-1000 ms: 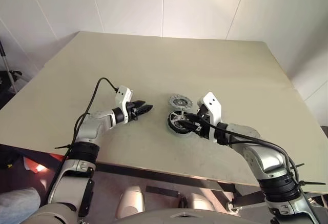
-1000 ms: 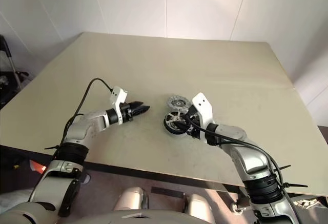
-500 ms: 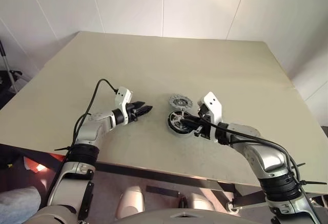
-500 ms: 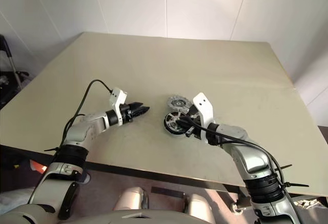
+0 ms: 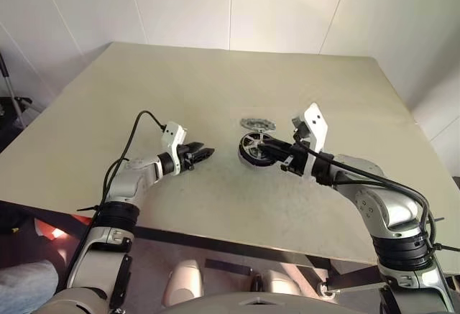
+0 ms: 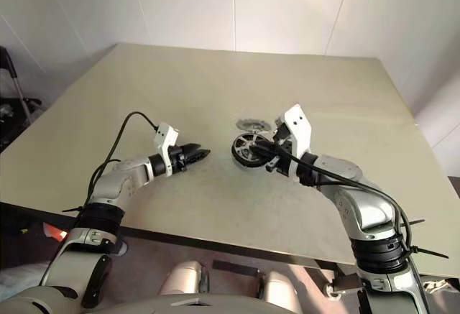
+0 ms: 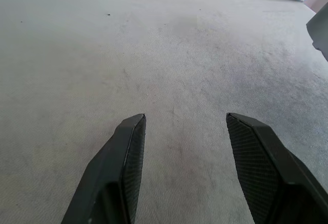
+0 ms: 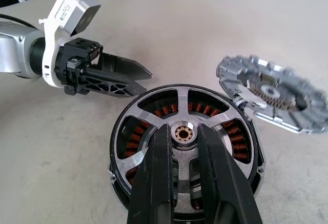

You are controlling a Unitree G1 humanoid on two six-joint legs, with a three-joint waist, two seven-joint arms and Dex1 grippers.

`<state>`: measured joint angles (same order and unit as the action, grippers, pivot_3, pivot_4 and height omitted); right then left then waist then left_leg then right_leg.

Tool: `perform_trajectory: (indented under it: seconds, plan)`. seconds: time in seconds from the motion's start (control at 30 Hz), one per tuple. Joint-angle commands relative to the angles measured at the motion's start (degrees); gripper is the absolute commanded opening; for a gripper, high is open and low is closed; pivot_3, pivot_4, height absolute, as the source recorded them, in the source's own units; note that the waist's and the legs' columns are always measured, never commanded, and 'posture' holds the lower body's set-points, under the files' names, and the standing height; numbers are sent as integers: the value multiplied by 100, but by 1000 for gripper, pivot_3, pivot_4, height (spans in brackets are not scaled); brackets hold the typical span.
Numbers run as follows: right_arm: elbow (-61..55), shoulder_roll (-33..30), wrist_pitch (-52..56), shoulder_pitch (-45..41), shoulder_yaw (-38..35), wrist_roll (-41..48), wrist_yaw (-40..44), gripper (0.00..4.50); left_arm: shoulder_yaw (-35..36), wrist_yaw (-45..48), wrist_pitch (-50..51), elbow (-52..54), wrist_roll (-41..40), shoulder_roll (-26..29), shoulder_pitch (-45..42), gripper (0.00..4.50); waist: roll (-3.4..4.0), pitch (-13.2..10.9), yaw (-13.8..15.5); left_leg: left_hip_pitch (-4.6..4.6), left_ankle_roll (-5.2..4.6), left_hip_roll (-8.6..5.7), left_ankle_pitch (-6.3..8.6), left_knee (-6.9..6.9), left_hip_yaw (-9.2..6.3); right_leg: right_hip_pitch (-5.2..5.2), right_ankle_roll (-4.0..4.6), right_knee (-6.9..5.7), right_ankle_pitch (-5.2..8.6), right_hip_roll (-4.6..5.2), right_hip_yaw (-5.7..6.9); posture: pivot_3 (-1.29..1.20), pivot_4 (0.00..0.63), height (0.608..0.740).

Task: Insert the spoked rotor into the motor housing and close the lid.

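Hiding part of one pale spoke, right gripper (image 8: 185, 138) fingers (image 8: 154, 183) clenched on the spoked rotor (image 8: 184, 147), seated in the motor housing (image 8: 246, 168). Copper windings glimpsed between spokes; housing's near edge cut off in the wrist view. Lid (image 8: 271, 100) just beside the housing. Left gripper (image 5: 201, 153) released, empty, near the housing. One rotor, one housing, one lid.

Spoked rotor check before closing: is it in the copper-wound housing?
In: the dark-rimmed spoked rotor sits over the silver-grey housing's copper windings.
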<state>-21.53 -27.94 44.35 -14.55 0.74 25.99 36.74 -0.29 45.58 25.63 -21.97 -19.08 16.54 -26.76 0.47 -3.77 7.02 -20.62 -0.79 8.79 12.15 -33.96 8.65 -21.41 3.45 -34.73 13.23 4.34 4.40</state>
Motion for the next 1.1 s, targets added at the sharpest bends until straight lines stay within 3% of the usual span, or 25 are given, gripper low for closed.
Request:
perform_trajectory:
  seconds: [0.03, 0.33, 0.57, 0.7, 0.8, 0.93, 1.1]
  plan:
    - [-241, 7, -114, -23, -32, 85, -8, 349, 43, 52, -24, 105, -33, 27, -80, 2640, 0, 0, 0, -1, 0, 0, 0, 0, 0, -1, 0, 0, 0, 0, 0, 0, 0, 740]
    - [536, 24, -710, 315, 718, -741, -57, 349, 58, 66, -2, 136, -36, 59, -65, 2640, 0, 0, -2, -1, 1, 0, 0, -2, 0, -1, 0, -1, 0, 0, 0, 0, 0, 740]
    - [825, 136, -974, 334, 756, -1026, -273, 349, 40, 86, 31, 148, -26, 99, -58, 2640, -1, 0, -7, 33, -6, 1, 4, -1, 0, 29, -15, -2, 8, 0, 0, 0, 0, 740]
    - [1463, -336, -1958, 436, 1556, -2388, -542, 349, 27, 92, 30, 110, -15, 95, -99, 2640, -2, 2, -12, 64, -3, 1, 3, -1, 0, 53, -40, -2, 22, 0, -2, 0, 0, 740]
    - [1550, -86, -1947, 498, 1323, -1994, -454, 349, 30, 102, 16, 78, -13, 104, -125, 2640, -9, 3, -27, 107, 0, 2, 1, 0, 0, 91, -45, 1, 26, 0, -2, 0, 0, 740]
    - [1775, -60, -2004, 438, 1327, -2123, -436, 349, 30, 109, 12, 60, -9, 118, -143, 2640, -8, 2, -40, 143, 0, 2, 1, 5, -1, 131, -54, 33, 31, 2, 1, 0, 0, 740]
    - [1692, -7, -1882, 432, 1221, -1928, -350, 349, 27, 100, 25, 68, -11, 119, -154, 2640, -9, 4, -74, 143, -1, -4, 0, 78, 3, 160, -59, 155, 29, 1, 11, 0, 0, 740]
